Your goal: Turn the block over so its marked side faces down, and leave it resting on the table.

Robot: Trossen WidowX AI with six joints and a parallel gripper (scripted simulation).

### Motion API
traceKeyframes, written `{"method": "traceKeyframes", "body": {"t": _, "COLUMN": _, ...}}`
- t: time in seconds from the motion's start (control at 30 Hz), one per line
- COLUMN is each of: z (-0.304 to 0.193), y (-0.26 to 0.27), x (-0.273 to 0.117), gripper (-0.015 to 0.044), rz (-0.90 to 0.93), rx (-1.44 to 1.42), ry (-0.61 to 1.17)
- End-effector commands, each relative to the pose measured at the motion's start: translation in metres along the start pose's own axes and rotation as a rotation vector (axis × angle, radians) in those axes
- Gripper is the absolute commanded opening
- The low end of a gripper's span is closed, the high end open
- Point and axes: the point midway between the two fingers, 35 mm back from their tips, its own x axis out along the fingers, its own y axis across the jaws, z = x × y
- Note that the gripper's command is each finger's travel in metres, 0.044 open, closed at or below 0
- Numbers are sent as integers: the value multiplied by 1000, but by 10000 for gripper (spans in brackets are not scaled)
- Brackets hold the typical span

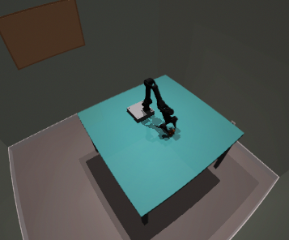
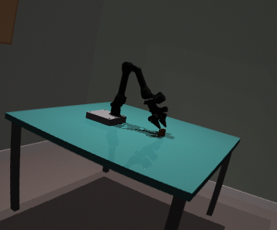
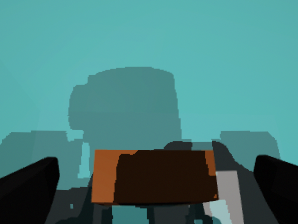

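The hand (image 2: 158, 121) hung just above the block (image 2: 161, 133), its two dark fingers spread wide and gripping nothing. The block lay on the teal bench (image 2: 195, 163), a little to the right of the arm's grey base plate (image 2: 105, 116) in the exterior view and well in from every edge. In the wrist view the block (image 3: 160, 176) sat low in the picture between the two fingers, touching neither of them.

The step in hand looked like the release and retreat after a turn, or else a check before another grasp; the frames alone did not settle which. Whether the marked side faced down I could not tell, since most of the block's visible surface lay in deep shadow, with only a strip of orange showing along its left edge and at the upper part of its right edge. To do this step well, the hand should rise straight up with the fingers kept wide, so neither one drags a corner and tips the block.

The block was a small, flat-faced orange box with crisp edges, probably rigid and stable on any face. The bench top was smooth and slightly glossy, carrying a faint reflection of the arm, so the block might slide if nudged sideways.
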Motion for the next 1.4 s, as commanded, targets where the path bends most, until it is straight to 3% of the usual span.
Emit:
{"method": "traceKeyframes", "body": {"t": 0.0, "z": 8, "y": 0, "x": -37, "gripper": 440, "rz": 12, "rx": 17, "ry": 90}}
{"method": "traceKeyframes", "body": {"t": 0.27, "z": 11, "y": 0, "x": -36, "gripper": 440, "rz": 12, "rx": 16, "ry": 110}}
{"method": "traceKeyframes", "body": {"t": 0.93, "z": 59, "y": -2, "x": -35, "gripper": 440, "rz": 17, "rx": 12, "ry": 714}}
{"method": "traceKeyframes", "body": {"t": 1.37, "z": 35, "y": -1, "x": -9, "gripper": 440, "rz": 17, "rx": 12, "ry": 719}}
